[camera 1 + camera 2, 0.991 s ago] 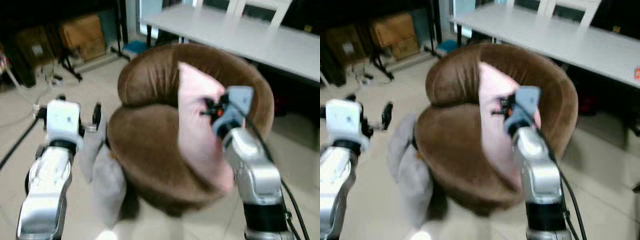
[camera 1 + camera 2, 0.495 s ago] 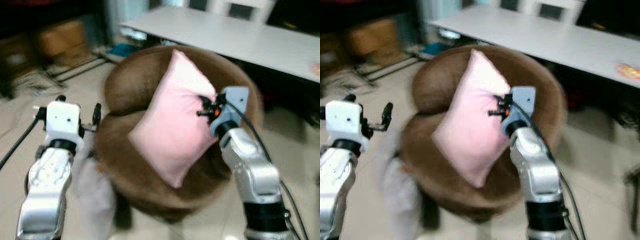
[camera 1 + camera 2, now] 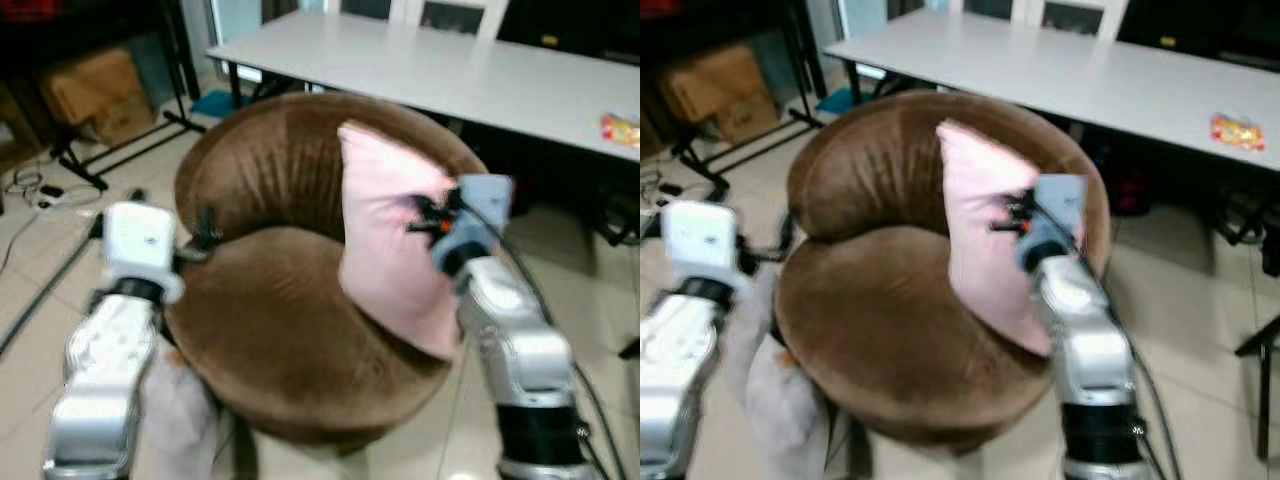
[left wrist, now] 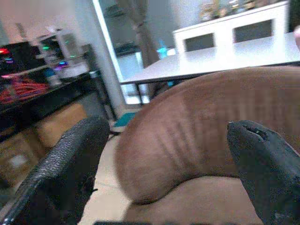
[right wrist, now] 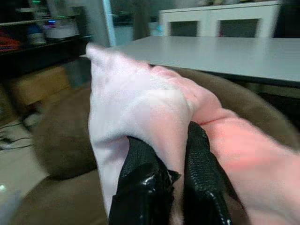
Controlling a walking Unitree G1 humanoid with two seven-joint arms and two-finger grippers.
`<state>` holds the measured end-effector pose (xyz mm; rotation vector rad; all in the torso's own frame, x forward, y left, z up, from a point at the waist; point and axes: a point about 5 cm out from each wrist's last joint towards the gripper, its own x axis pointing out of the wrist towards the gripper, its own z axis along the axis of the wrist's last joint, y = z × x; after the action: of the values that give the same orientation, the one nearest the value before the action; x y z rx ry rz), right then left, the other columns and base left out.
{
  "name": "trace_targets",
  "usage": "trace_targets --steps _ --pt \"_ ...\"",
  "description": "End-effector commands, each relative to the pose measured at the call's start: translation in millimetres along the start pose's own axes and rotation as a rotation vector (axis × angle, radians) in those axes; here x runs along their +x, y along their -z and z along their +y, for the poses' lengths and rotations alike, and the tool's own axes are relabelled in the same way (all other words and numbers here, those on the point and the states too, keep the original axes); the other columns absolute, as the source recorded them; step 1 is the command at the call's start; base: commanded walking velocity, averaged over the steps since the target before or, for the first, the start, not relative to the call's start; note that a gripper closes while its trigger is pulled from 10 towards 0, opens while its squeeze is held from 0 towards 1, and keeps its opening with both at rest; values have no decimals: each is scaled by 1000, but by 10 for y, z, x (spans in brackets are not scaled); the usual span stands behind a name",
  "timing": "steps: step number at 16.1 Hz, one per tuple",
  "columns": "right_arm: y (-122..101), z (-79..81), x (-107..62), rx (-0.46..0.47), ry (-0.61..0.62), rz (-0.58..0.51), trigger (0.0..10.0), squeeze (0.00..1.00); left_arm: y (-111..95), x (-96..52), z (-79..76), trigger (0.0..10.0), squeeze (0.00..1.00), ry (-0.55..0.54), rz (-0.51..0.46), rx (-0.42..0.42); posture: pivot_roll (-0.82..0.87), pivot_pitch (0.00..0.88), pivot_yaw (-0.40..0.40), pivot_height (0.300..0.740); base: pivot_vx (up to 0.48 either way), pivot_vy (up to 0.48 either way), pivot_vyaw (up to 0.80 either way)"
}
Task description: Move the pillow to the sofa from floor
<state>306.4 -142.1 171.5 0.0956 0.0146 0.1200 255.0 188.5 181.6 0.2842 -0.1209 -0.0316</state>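
**Pink pillow held over the brown sofa seat**

Nearest the robot, a grey cloth [image 3: 185, 400] hangs low at the near left of the round brown sofa [image 3: 270, 330], beside the left arm. The left pincer [image 3: 200, 240] is raised at the sofa's left edge; in the left wrist view its two black fingers [image 4: 61, 173] stand wide apart with nothing between them, the sofa's padded backrest beyond them.

On the right, the right pincer [image 3: 425, 215] is closed tight on the pillow [image 3: 385, 240]. In the right wrist view its fingers [image 5: 140, 183] pinch a bunched fold of the pink fabric [image 5: 140, 108]. The pillow stands roughly upright on one corner over the right half of the seat, its upper corner in front of the backrest and its lower corner down near the seat's right rim. Whether that lower corner touches the cushion cannot be told.

Behind the sofa a long white bench [image 3: 470, 75] runs across the scene, with a small colourful packet [image 3: 620, 130] on its right end. At the far left, on the tiled floor [image 3: 40, 260], are cardboard boxes [image 3: 95, 90], black stand legs [image 3: 110, 150] and loose cables [image 3: 30, 190].
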Motion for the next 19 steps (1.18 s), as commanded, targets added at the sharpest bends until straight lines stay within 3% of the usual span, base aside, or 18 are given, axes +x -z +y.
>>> trace_targets --steps 1,6,10,19 --pt "-137 102 15 8 -38 -70 10000 0 4 -3 58 10000 0 -19 4 15 18 0 -15 740 240 0 0" --pt "-133 117 21 11 -42 -67 10000 0 7 0 56 10000 0 -15 2 14 18 0 -13 740 244 0 0" --pt "-127 118 23 12 -40 -63 10000 0 4 3 55 10000 0 -11 0 9 18 0 -11 740 270 0 -800" --pt "-145 156 20 -20 -75 -71 10000 0 -6 19 53 10000 0 -9 -3 7 19 0 -10 740 290 0 89"
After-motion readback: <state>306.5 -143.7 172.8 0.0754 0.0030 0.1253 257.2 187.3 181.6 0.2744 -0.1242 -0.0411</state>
